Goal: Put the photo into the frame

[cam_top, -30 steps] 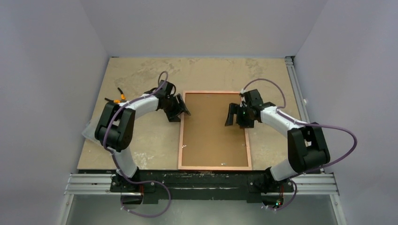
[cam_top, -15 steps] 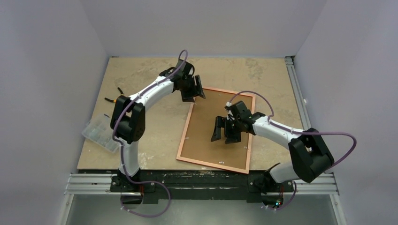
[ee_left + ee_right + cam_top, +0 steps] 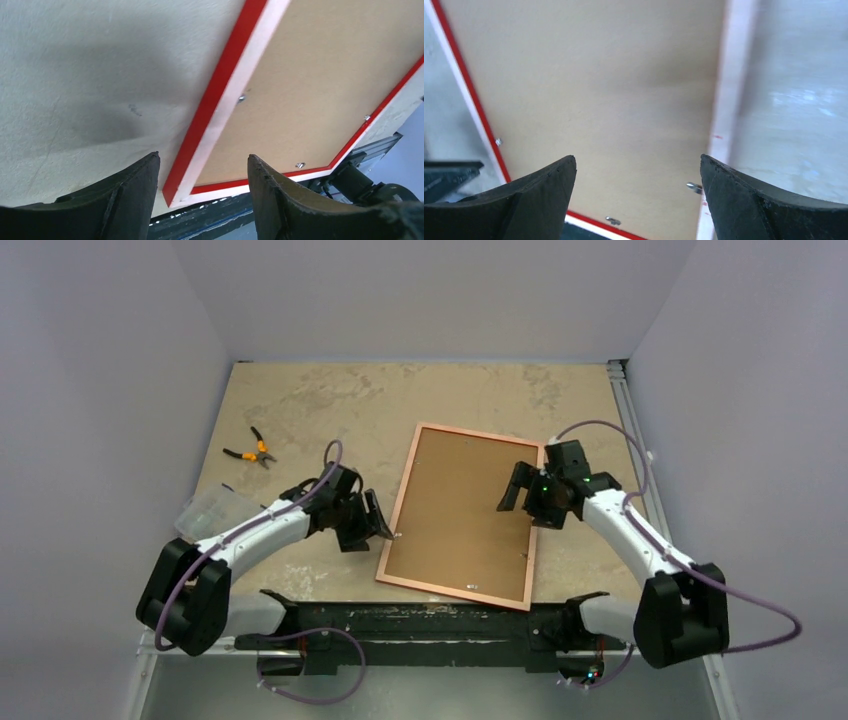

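- Two grippers flank the frame (image 3: 408, 470) in the top view. It lies back-up on the table (image 3: 480, 395), mid-table towards the near edge, with the brown backing board (image 3: 460, 510) filling it. The photo shows nowhere, so I cannot tell whether it is already under the board.
- Top view, heading: the frame's long axis runs from near to far, with the far end swung somewhat to the right, so it sits askew to the table edge. The left gripper (image 3: 378, 523) is at the left rail by the near corner. The right gripper (image 3: 522, 502) is over the right rail, farther back. Pliers (image 3: 250, 450) and a clear plastic box (image 3: 205, 512) lie well apart to the left.
- Left wrist view: the fingers (image 3: 132, 200) stand apart with nothing between them, above the near left corner. The rail runs slantwise, showing its red side and pale back, and small metal tabs (image 3: 241, 98) sit along the board's edge.
- Right wrist view: the fingers (image 3: 544, 195) are spread wide and empty over the board, with the right rail just inside the right finger. Whether the tabs are turned over the board is too small to tell.
- Judgement: if the photo is beneath the board, little seems left beyond securing the tabs. If it is not, the board must come out first.
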Robot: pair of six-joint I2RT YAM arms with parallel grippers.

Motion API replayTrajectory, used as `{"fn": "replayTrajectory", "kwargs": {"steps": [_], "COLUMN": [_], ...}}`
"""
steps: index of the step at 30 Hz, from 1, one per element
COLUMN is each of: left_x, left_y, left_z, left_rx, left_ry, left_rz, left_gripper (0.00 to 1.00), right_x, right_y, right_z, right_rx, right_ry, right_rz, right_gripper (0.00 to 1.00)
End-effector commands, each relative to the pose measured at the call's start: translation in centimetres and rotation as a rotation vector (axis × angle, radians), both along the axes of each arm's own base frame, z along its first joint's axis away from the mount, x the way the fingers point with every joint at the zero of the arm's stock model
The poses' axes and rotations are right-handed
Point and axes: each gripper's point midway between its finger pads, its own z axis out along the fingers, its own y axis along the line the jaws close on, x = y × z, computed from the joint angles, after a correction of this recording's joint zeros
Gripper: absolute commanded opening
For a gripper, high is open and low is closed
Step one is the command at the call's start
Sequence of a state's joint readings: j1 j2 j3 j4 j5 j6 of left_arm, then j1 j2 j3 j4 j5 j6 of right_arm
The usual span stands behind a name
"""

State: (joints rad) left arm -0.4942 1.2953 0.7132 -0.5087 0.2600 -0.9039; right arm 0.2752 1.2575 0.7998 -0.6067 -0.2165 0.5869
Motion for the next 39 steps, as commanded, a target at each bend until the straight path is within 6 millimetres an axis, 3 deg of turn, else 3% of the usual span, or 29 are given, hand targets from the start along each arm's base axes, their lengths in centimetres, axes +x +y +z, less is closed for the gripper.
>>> {"fn": "replayTrajectory", "kwargs": {"steps": [1, 5, 12, 22, 28, 31, 34, 36, 38, 39], "left_x": [0.8, 1.2, 2.8, 8.5, 13.1, 14.9, 14.7, 13.4, 10.7, 9.5], "left_y": [-1.2, -1.6, -3.2, -7.9, -10.4, -9.4, -6.6, -4.8, -2.9, -2.2], "left_z": [0.5, -0.7, -2.4, -0.5, 1.6, 2.0, 2.6, 3.7, 4.2, 5.7], "left_rx": [-0.087, -0.076, -0.102, -0.149, -0.091, 0.043, 0.188, 0.235, 0.238, 0.211], "left_ry": [-0.046, -0.011, 0.018, -0.033, -0.067, -0.089, -0.105, -0.124, -0.132, -0.169], "left_rz": [0.044, 0.034, 0.022, -0.059, -0.134, -0.157, -0.143, -0.12, -0.089, -0.067], "left_gripper": [0.63, 0.63, 0.63, 0.6, 0.6, 0.6, 0.6, 0.61, 0.61, 0.61], "right_x": [-0.9, -1.7, -3.8, -7.1, -9.6, -10.7, -11.2, -11.4, -11.5, -11.5], "right_y": [-4.6, -6.1, -4.3, 1.9, 5.4, 7.9, 9.9, 10.8, 11.6, 12.0], "right_z": [0.1, -1.5, -5.2, -6.3, -5.2, -4.3, -3.5, -3.1, -2.5, -2.2], "right_rx": [-0.124, -0.159, -0.075, 0.024, 0.101, 0.158, 0.184, 0.186, 0.183, 0.181], "right_ry": [-0.016, 0.022, 0.149, 0.211, 0.214, 0.206, 0.193, 0.184, 0.168, 0.156], "right_rz": [-0.13, -0.223, -0.159, -0.014, 0.043, 0.101, 0.17, 0.218, 0.263, 0.282], "right_gripper": [0.93, 0.93, 0.91, 0.88, 0.88, 0.88, 0.89, 0.89, 0.89, 0.89]}}
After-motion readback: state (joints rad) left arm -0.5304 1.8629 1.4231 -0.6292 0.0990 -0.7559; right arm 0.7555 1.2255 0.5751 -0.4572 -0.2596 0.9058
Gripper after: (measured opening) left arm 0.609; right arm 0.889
